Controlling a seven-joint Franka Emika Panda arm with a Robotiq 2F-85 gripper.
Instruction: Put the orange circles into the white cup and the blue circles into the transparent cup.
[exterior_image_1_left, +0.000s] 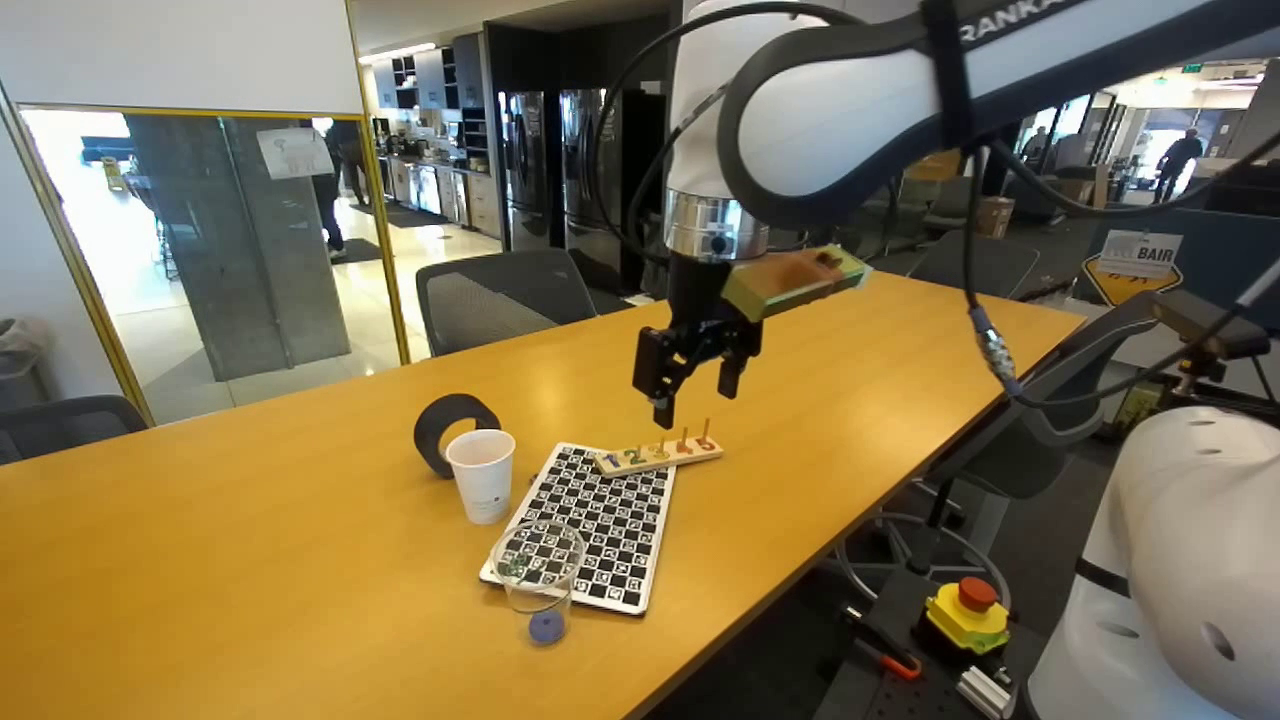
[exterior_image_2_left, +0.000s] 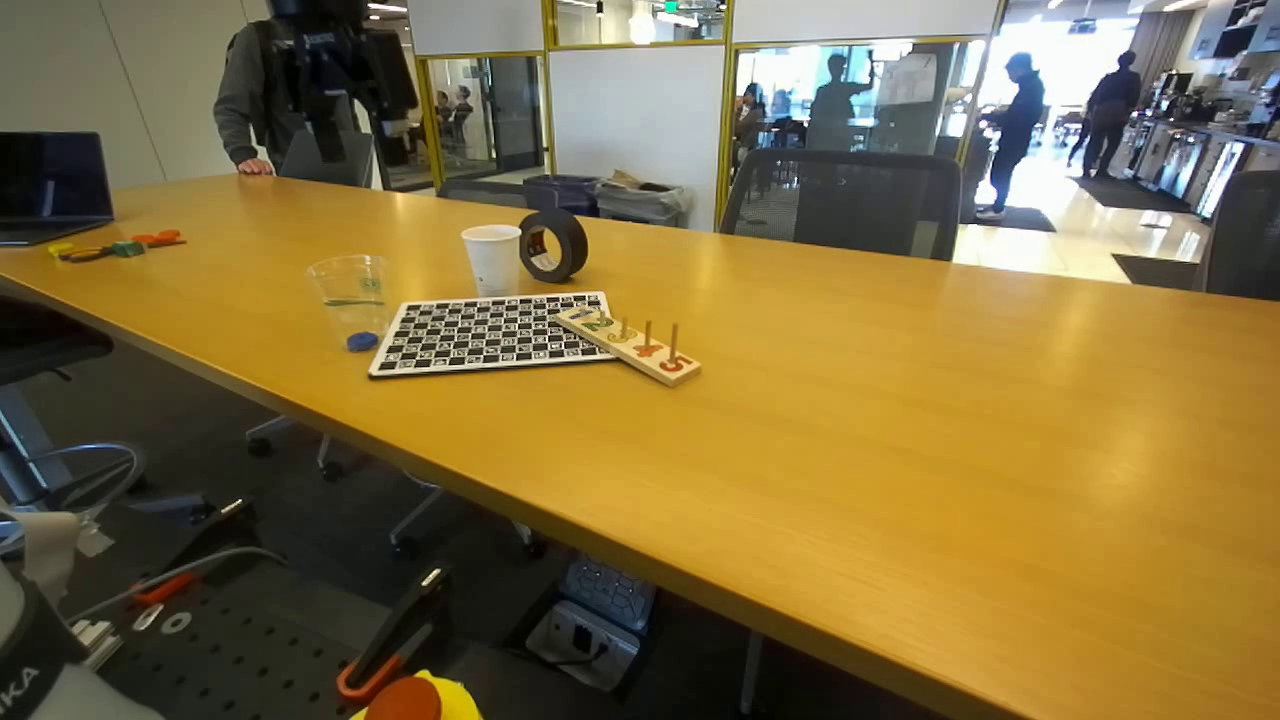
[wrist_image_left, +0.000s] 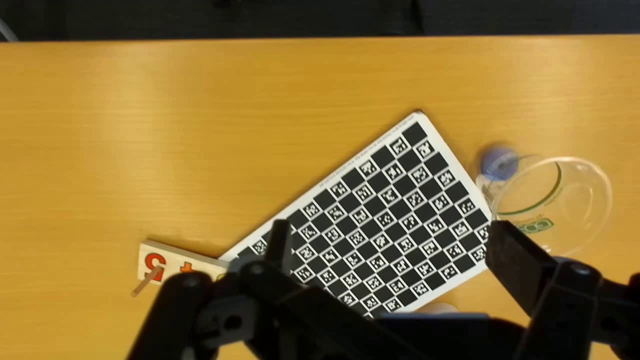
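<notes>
Gripper (exterior_image_1_left: 697, 400) hangs above the wooden table (exterior_image_1_left: 300, 560), apart from everything on it; its fingers (wrist_image_left: 517, 265) stand wide apart. In the wrist view a ChArUco calibration board (wrist_image_left: 385, 220) lies beneath, partly covered by the gripper. A numbered wooden peg board (exterior_image_2_left: 640, 350) overlaps one corner of it, pegs projecting upward. The white paper cup (exterior_image_1_left: 483, 485) stands upright just beside a long edge of the calibration board; its contents cannot be made out. A roll of black tape (exterior_image_2_left: 560, 245), on edge, stands immediately next to this cup and is partly screened by it. The clear plastic cup (exterior_image_2_left: 345, 310) stands upright just beside a short edge of the board; contact there cannot be determined. The blue circles (exterior_image_1_left: 547, 627) show at its base, apparently inside; number uncertain. Further along the tabletop: hand tools (exterior_image_2_left: 120, 247) with coloured handles and a laptop (exterior_image_2_left: 50, 185). A person (exterior_image_2_left: 250, 85), partly hidden behind the gripper, rests a hand on the table. Mesh-backed chairs (exterior_image_2_left: 845, 195) stand alongside.
</notes>
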